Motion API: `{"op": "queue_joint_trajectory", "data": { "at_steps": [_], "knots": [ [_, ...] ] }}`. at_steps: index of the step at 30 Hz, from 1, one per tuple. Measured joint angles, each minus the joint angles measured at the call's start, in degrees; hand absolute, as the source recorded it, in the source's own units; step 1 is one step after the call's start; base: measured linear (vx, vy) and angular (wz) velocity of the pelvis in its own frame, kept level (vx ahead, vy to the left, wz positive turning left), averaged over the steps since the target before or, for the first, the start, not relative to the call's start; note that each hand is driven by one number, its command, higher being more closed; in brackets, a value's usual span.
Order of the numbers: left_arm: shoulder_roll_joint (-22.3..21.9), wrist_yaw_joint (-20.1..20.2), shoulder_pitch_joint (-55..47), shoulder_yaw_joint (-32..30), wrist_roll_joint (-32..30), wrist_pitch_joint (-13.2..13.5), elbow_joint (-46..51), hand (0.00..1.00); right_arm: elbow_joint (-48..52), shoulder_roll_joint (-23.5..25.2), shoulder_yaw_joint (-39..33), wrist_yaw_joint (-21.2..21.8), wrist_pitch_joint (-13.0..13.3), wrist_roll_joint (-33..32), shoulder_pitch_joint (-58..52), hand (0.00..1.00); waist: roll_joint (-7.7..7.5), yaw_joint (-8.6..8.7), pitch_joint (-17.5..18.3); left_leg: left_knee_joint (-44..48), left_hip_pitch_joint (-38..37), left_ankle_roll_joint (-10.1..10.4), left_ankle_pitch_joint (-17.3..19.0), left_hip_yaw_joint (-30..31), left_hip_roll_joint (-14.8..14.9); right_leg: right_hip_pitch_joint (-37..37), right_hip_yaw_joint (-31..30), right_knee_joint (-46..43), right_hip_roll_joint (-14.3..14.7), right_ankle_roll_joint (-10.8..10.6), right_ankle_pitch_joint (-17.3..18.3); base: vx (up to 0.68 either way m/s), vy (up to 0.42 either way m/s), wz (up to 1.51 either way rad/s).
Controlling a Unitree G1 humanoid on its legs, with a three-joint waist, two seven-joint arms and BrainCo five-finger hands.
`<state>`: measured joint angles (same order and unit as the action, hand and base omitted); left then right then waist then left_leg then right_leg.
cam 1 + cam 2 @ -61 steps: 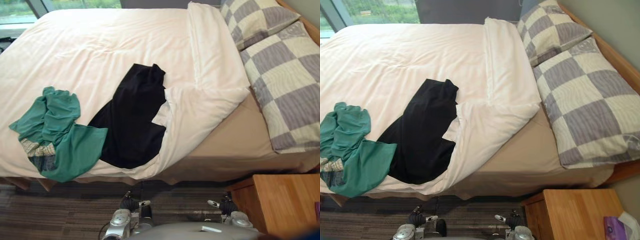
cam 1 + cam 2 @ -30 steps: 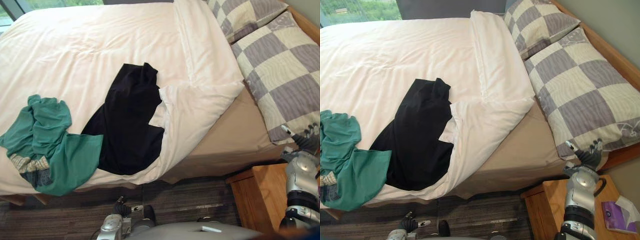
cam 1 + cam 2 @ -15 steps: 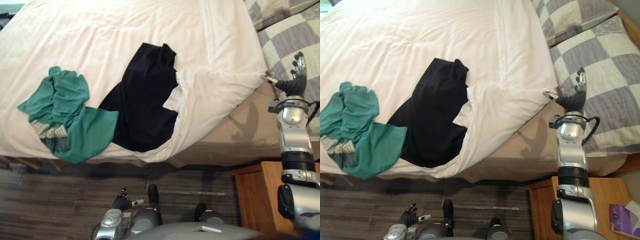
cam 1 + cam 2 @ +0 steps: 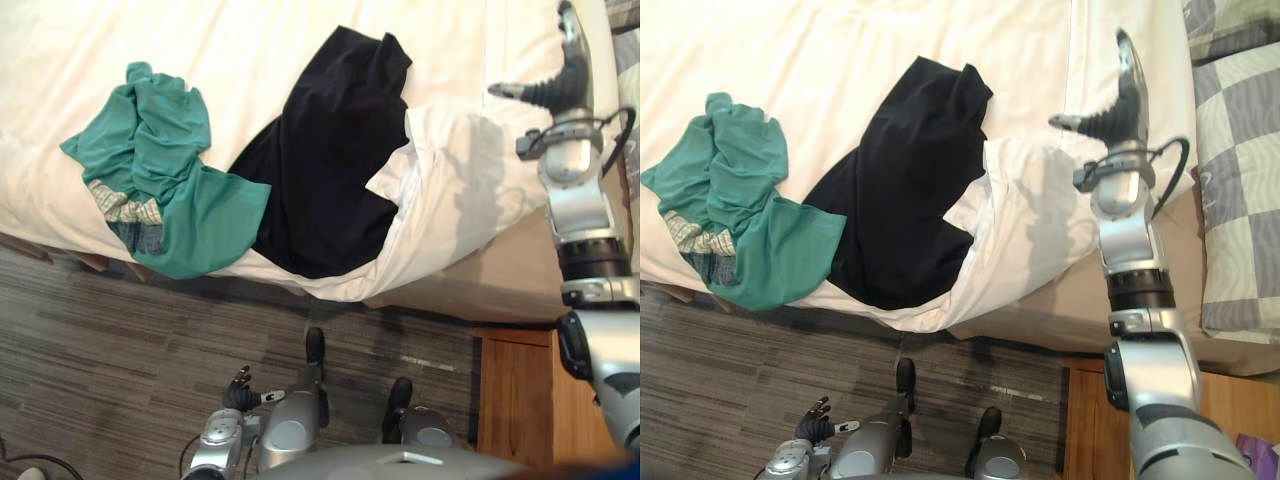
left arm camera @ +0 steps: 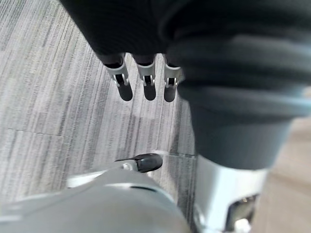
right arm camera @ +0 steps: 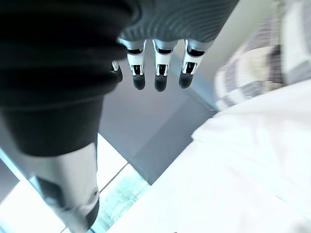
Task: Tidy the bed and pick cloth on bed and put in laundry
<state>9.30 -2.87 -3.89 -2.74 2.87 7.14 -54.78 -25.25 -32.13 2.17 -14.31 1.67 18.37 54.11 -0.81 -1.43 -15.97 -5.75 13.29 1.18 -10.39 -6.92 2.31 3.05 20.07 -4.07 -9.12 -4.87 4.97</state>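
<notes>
Hovering over the folded-back duvet corner (image 4: 1030,215), the right hand (image 4: 1115,118) is released, fingers straight. It should lower, pinch the flap's edge and draw it right toward the pillow (image 4: 1240,190) without snagging the black cloth (image 4: 905,190), which lies touching it near the bed's edge, with the green cloth (image 4: 735,200) to the left. The left hand (image 4: 241,395) hangs relaxed low by the floor.

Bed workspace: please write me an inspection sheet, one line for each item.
Surface: white duvet, one corner folded back, tan sheet bare beneath.
Job's things: black cloth and green cloth lie on the duvet near the bed edge, touching.
Clutter: nothing seen.
Robot hands: right robot hand open above the folded corner, holding nothing; left robot hand open, low over the grey carpet.
Cables: a black one on the carpet, another looped at the right wrist.
Surroundings: checked pillows, wooden nightstand.
</notes>
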Motion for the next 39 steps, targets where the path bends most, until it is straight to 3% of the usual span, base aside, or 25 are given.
{"op": "queue_joint_trajectory", "data": {
  "at_steps": [5,9,15,21,25,30,31,39],
  "knots": [
    [-0.97,-0.06,0.93,-0.06,0.95,1.01,0.00,0.00,-2.55,-3.36,2.61,-0.11,-0.18,2.71,2.41,0.00,2.23,-0.29,-2.35,-0.31,3.08,-0.11,-0.56,-0.05,0.98,3.30,-1.40,-0.06,1.02,0.38,-0.17,-0.13,0.022,-0.08],
    [-0.93,-0.11,1.36,-0.09,0.99,1.14,0.00,0.00,-3.31,-4.96,6.76,0.14,-0.43,10.26,2.41,0.00,2.58,-0.30,-3.46,-0.30,4.28,0.09,-1.03,-0.49,1.73,4.81,-1.89,0.04,1.64,0.75,-0.67,-0.05,0.010,-0.10],
    [-0.78,-0.27,3.03,0.01,1.01,1.65,0.02,0.00,-4.41,-5.36,8.88,0.59,-0.66,14.47,4.38,0.00,2.76,-0.03,-4.71,-0.15,7.81,-0.49,-2.54,-0.82,2.00,8.64,-2.13,-0.41,1.83,0.84,-1.22,0.04,-0.001,-0.01],
    [-1.01,-1.39,3.99,0.52,1.08,2.31,0.26,0.00,-7.75,-5.39,12.63,0.55,-0.68,14.49,12.42,0.00,3.71,-0.41,-6.74,0.03,9.13,-0.41,-2.64,-1.84,2.04,10.93,-3.22,-1.16,1.62,0.86,-1.20,0.06,0.011,-0.09],
    [-0.98,-2.36,5.76,1.12,1.17,2.48,0.16,0.00,-10.54,-7.49,15.37,0.29,-0.71,14.42,16.16,0.00,4.63,-1.04,-7.67,0.03,11.50,0.83,-3.68,-1.46,2.15,14.24,-3.45,-3.03,1.44,1.23,-0.93,0.01,0.005,-0.01],
    [-1.28,-2.46,8.52,2.85,2.80,3.10,-0.43,0.00,-15.66,-9.38,19.05,0.55,-0.73,14.53,20.15,0.00,6.91,-1.68,-8.85,-0.02,16.17,0.49,-4.75,-0.44,2.83,20.86,-3.44,-7.84,1.56,2.00,0.18,-0.04,0.001,0.00],
    [-1.30,-2.46,9.03,2.88,2.80,3.16,-0.69,0.00,-16.03,-9.40,19.06,0.53,-0.73,14.53,20.36,1.00,7.13,-1.82,-8.96,-0.06,17.01,0.61,-4.68,-0.49,2.88,22.23,-3.60,-8.81,1.46,2.04,0.32,-0.08,0.005,-0.09],
    [-3.37,-2.46,11.79,2.12,5.74,3.28,-1.00,0.00,-13.97,-9.47,21.64,0.32,-0.63,14.43,21.86,1.00,7.34,-1.80,-9.07,-0.21,20.69,0.88,-4.47,-3.89,2.03,31.61,-6.64,-18.56,-1.20,1.90,3.82,-0.02,0.013,-0.08]
  ]
}}
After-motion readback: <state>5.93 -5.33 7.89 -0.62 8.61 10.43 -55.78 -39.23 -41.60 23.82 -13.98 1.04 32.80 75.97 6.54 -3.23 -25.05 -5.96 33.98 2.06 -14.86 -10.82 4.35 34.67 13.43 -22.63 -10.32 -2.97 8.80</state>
